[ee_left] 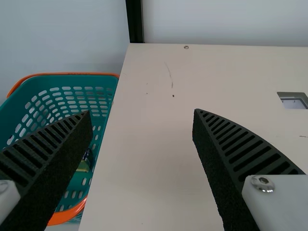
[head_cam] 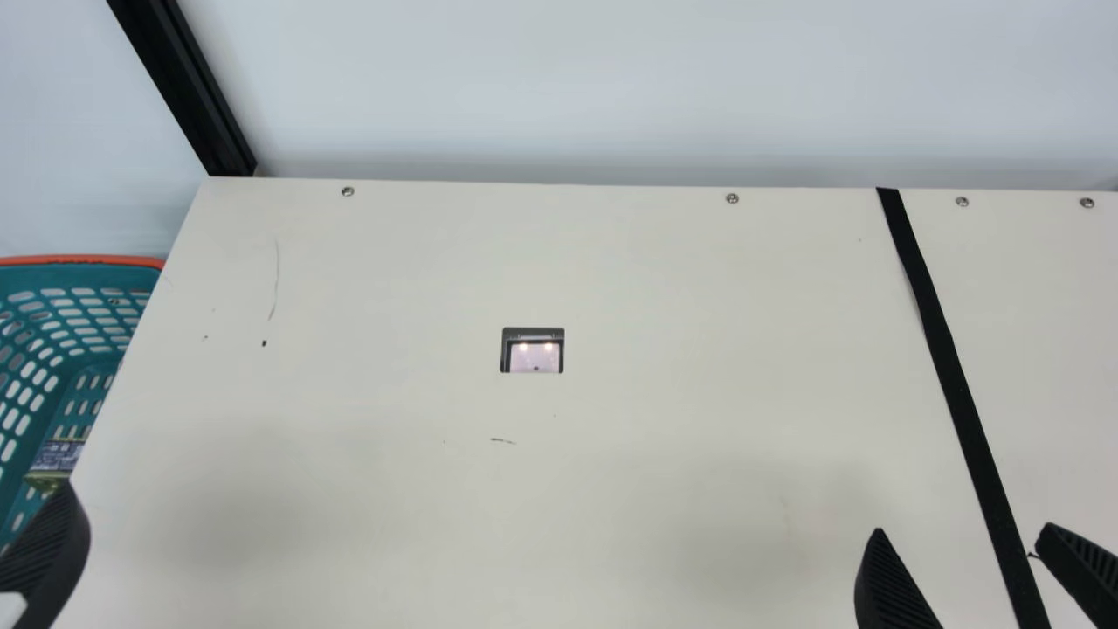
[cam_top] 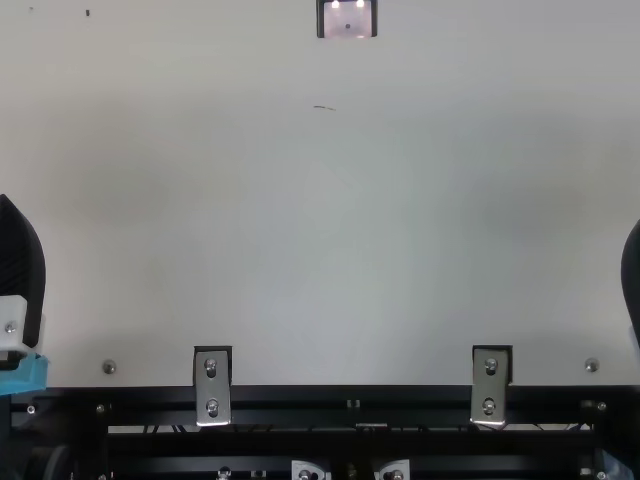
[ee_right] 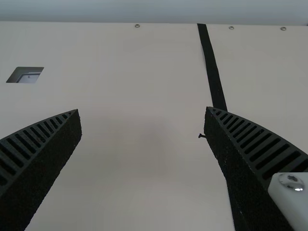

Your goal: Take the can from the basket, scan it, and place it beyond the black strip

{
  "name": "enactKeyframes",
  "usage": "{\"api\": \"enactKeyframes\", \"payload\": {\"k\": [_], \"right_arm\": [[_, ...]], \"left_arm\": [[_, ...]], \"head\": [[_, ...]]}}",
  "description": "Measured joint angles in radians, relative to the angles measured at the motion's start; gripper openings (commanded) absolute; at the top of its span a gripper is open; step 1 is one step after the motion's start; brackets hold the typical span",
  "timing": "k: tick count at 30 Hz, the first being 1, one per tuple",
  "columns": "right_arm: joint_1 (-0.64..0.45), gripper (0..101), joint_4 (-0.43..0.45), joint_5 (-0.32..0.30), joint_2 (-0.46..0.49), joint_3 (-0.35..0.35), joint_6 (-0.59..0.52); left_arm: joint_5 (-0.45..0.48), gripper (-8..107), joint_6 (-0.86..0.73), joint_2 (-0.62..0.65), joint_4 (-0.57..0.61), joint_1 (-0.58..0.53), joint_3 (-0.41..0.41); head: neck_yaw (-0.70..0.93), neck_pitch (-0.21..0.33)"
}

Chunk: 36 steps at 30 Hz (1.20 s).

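So the teal basket (head_cam: 83,351) with the orange rim sits right beside the left edge of the surface (head_cam: 646,279), which hides part of it from the main view. The can (ee_left: 84,162) is down inside, kinda dark blue and yellowish green; can't tell if it's upright or lying down.

Left end effector (head_cam: 48,546) is near the basket, released, fingers spread wide. Right end effector (head_cam: 964,528) is released too, fingers well apart, out by the black strip (head_cam: 939,345).

Room-wise, there's a broad stretch of bare cream top between the basket side and the strip, with the scanner window (head_cam: 535,354) set into it, lights glowing. More surface past the strip as well. Screws dot the back edge, pale wall (head_cam: 611,79) behind, black post (head_cam: 188,87) at the back left corner, and black rails (cam_top: 420,408) along the near edge. A few scuffs and dark specks, nothing fancy.
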<state>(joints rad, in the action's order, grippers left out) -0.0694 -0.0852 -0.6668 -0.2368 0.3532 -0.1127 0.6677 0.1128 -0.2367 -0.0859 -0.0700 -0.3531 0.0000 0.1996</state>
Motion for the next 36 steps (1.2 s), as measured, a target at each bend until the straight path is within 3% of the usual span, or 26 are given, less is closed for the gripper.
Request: {"api": "enactKeyframes", "payload": {"k": [30,36], "right_arm": [[0.0,101,0.0,0.0,0.0,0.0,0.0],[0.0,101,0.0,0.0,0.0,0.0,0.0]], "left_arm": [[0.0,90,0.0,0.0,0.0,0.0,0.0],[0.0,90,0.0,0.0,0.0,0.0,0.0]], "head": [[0.0,0.005],[0.097,0.0]]}}
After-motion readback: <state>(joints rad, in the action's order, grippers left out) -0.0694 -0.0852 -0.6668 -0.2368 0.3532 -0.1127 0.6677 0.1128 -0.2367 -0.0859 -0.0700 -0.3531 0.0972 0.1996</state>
